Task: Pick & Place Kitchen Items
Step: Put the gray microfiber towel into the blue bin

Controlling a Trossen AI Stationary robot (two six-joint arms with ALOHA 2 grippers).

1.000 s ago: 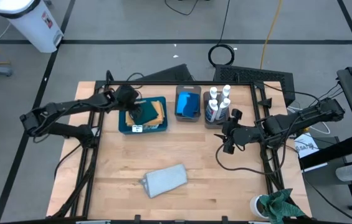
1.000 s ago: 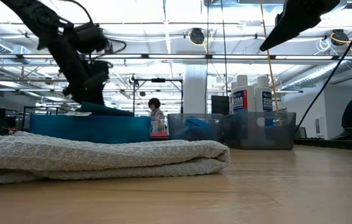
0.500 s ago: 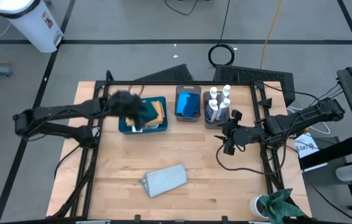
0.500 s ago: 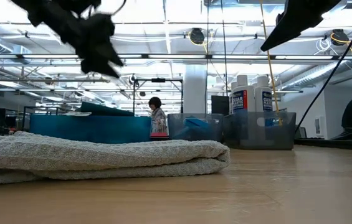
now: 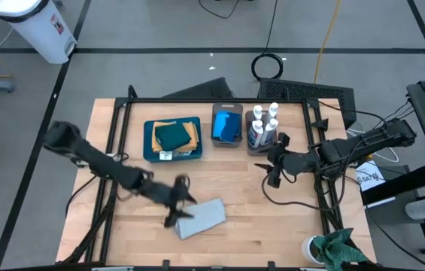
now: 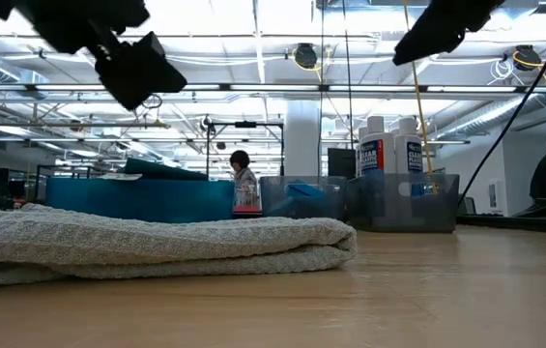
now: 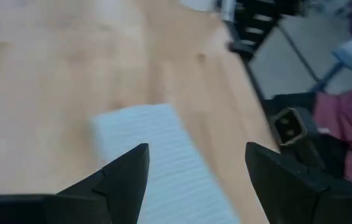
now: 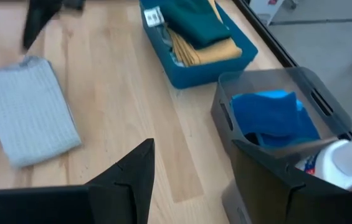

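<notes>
Left gripper: we see the left gripper (image 5: 180, 202) low over the front of the counter (image 5: 272, 218), at the left end of the pale grey cloth (image 5: 200, 218), its fingers (image 7: 126, 177) spread apart and holding nothing.

Right gripper: we see the right gripper (image 5: 274, 162) hovering above the counter just in front of the bottle bin (image 5: 247, 147); its fingers (image 8: 135, 171) are apart and empty.

Pale grey cloth: we find it folded and lying flat near the front edge of the counter, well apart from the tray and bins. In the low view it fills the foreground (image 6: 147, 246).

Teal tray: we see the teal tray (image 5: 152, 155) at the back left of the counter, holding a dark teal cloth (image 5: 171, 136) on top of a mustard yellow cloth (image 5: 192, 133).

Sponge bin: we see the sponge bin (image 5: 227, 142), a grey-brown bin beside the tray, with blue sponges (image 5: 227, 124) in it.

Bottle bin: we see white bottles (image 5: 265, 122) with blue labels standing upright inside it, just right of the sponge bin.

Green plant: we see a green potted plant at the front right corner, off the working area.

Room: in the low view we see a person (image 6: 244, 182) far behind the counter.
</notes>
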